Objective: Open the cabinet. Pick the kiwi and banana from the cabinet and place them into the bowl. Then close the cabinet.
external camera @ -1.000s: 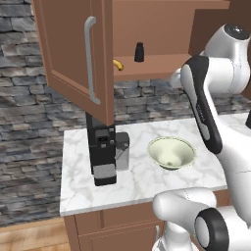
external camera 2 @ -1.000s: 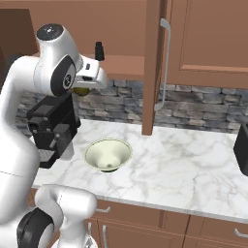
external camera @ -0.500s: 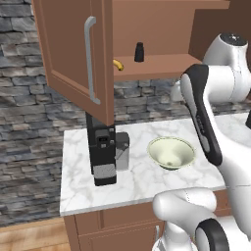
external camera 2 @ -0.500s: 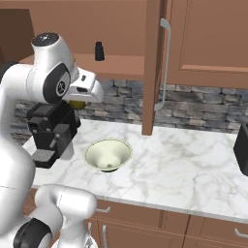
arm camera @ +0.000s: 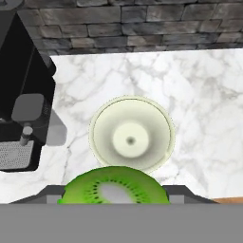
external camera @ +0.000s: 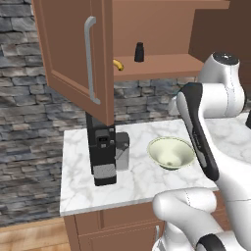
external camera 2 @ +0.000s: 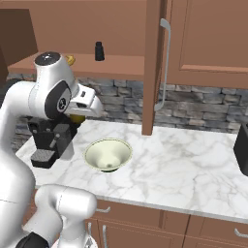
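Green kiwi (arm camera: 114, 186) flesh shows at the bottom of the hand view: the hand (external camera 2: 77, 116) is clasped on the kiwi, high over the bowl (arm camera: 131, 134). It looks light, soft and slick, so a gentle hold across its middle suits. Left of the bowl stands the black coffee machine (arm camera: 21, 99); the banana (external camera: 117, 64) waits on the cabinet (external camera: 73, 54) shelf beside a black bottle (external camera: 139, 52). Nothing blocks the drop into the bowl.
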You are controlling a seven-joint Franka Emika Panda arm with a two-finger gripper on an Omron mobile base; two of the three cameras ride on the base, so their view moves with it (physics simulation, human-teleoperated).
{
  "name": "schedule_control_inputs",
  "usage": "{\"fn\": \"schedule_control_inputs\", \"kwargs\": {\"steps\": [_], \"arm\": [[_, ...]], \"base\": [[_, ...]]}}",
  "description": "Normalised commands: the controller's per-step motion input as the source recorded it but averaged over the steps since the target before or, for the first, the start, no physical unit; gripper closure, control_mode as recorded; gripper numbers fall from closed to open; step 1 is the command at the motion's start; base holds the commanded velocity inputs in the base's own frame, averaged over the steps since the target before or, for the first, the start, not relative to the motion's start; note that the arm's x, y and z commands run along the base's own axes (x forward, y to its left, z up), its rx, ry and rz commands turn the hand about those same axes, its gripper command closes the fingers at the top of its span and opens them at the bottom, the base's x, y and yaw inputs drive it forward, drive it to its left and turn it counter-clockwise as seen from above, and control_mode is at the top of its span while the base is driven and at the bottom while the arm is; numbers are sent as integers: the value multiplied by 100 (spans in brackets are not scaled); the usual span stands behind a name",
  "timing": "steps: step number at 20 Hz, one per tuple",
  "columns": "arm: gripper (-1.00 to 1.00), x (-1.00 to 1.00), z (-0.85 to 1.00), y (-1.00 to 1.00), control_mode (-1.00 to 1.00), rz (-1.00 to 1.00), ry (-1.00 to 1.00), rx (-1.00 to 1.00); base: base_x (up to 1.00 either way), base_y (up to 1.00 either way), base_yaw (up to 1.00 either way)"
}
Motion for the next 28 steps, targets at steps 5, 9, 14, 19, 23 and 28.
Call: {"fn": "schedule_control_inputs", "kwargs": {"steps": [5,9,14,19,23,28], "arm": [[100,0,-36,0,-100,-2,0,-1],[100,0,-31,0,-100,-3,0,-3],[100,0,-27,0,-100,-2,0,-2],[100,0,-29,0,-100,-2,0,-3],[100,0,-27,0,-100,-1,0,-1],[100,4,-22,0,-100,0,0,0]], "base": [[0,0,0],[0,0,0],[0,0,0],[0,0,0],[0,0,0],[0,0,0]]}}
